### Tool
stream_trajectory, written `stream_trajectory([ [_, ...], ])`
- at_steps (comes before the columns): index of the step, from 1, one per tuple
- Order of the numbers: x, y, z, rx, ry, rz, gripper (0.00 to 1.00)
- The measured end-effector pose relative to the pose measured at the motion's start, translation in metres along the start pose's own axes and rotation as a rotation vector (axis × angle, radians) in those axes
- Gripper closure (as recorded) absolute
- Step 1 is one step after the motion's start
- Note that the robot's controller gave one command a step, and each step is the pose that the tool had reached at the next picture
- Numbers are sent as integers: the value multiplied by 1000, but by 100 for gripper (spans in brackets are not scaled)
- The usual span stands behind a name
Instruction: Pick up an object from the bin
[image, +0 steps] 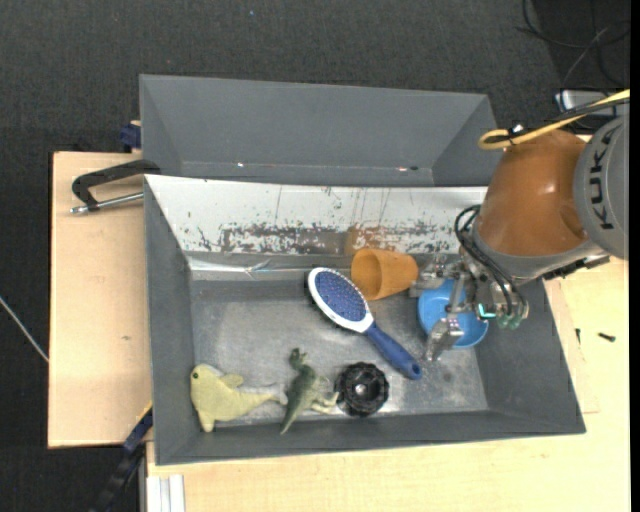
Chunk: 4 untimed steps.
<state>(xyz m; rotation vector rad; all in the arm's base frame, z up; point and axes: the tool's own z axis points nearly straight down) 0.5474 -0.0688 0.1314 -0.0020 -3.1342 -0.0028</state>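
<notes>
My gripper (446, 332) hangs low at the right side of the bin, directly over a round blue thing (440, 308) that it partly hides. An orange cup (383, 272) lies on its side just left of the gripper, near the back wall. A blue brush (342, 299) with a white oval head lies at an angle in the middle, the end of its handle close under the gripper.
Along the front wall lie a black round knob-like thing (361, 389), a green toy dinosaur (299, 389) and a pale yellow soft fish (222, 397). The arm with its orange cover comes in over the right rim.
</notes>
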Motion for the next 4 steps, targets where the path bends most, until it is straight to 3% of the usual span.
stream_trajectory([
  [1,11,63,61,2,-11,35,0],
  [2,9,61,58,1,-19,37,100],
  [3,12,78,-59,3,-19,-334,100],
  [4,33,60,-99,7,-15,-717,100],
])
